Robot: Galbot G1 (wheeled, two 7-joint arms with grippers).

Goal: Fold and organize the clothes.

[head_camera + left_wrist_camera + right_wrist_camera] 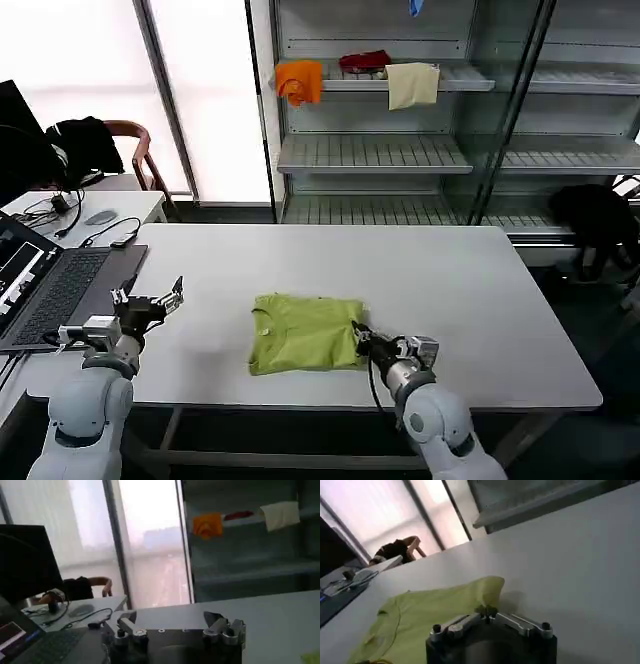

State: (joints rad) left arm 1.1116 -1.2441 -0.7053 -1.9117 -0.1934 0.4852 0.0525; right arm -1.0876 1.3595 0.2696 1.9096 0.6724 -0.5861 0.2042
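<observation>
The lime-green T-shirt (305, 332) lies folded in a rough rectangle on the white table (460, 290), near the front edge, collar toward the left. My right gripper (362, 336) sits low at the shirt's right edge. In the right wrist view its fingertips (487, 612) are pressed together on the raised rim of the green fabric (430, 615). My left gripper (150, 294) hovers over bare table left of the shirt, a hand's width from it. It is open (172, 622) with nothing between the fingers.
An open laptop (60, 290) with cables lies at the table's left end, close to my left arm. Behind the table a metal shelf (380, 150) carries orange (300, 80), red and cream cloths. A chair with a black garment (85, 140) stands at the back left.
</observation>
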